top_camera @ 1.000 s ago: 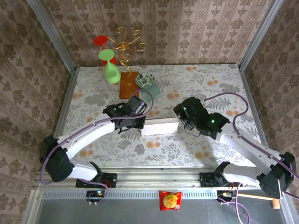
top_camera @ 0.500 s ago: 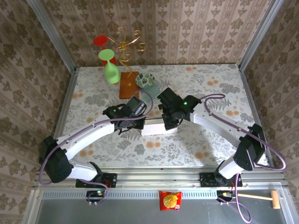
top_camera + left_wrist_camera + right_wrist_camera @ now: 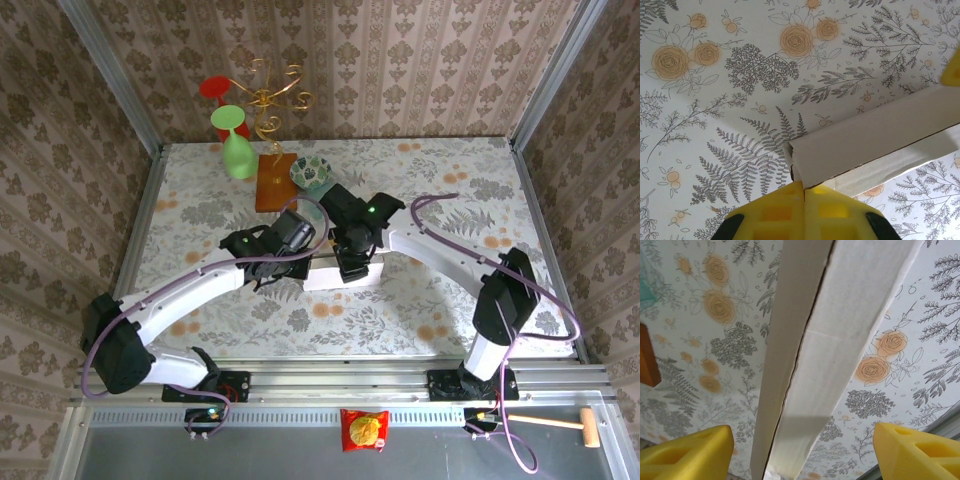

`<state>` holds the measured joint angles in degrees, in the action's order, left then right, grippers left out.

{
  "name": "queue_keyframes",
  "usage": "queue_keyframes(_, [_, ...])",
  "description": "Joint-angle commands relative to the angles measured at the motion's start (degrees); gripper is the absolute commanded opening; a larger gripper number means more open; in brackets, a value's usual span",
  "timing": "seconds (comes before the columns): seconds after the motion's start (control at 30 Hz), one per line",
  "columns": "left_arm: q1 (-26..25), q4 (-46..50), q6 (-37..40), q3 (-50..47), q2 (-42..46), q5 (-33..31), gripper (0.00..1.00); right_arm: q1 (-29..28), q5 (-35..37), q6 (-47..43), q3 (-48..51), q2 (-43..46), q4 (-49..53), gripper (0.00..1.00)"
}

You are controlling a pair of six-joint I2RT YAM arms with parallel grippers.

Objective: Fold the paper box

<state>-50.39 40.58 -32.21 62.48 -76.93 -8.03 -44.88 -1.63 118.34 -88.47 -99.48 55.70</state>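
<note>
Robot test cell dressed like a home, damask wallpaper walls, aluminium frame posts, floral-covered worktop, metal mounting rail.

The floral-patterned tabletop carries a pale paper box at the centre of the frame and, further up toward the upper middle, a brown wooden board with a patterned bowl just right of it.

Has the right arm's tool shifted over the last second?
Yes. The right tool swung left, from right of the paper box to over it, nearer the wooden board.
</note>
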Motion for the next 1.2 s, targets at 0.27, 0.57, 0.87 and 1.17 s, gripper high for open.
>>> queue_keyframes(0.27, [-0.8,1.6,-0.6,-1.6,1.1,0.1,0.0,-0.9,-0.5,11.1,0.6,-4.1,-2.3,0.71])
queue_keyframes(0.57, [-0.5,2.8,-0.8,-0.9,1.2,1.1,0.0,-1.3,0.2,13.3,2.0,-4.2,-5.7,0.53])
queue_keyframes(0.87, [2.5,6.4,-2.2,1.7,1.6,6.5,0.0,-1.0,0.7,13.7,3.1,-3.8,-5.9,0.47])
queue_keyframes(1.17, [4.9,5.1,-4.1,1.7,1.7,10.4,0.0,-0.7,0.6,13.6,3.2,-3.8,-6.1,0.47])
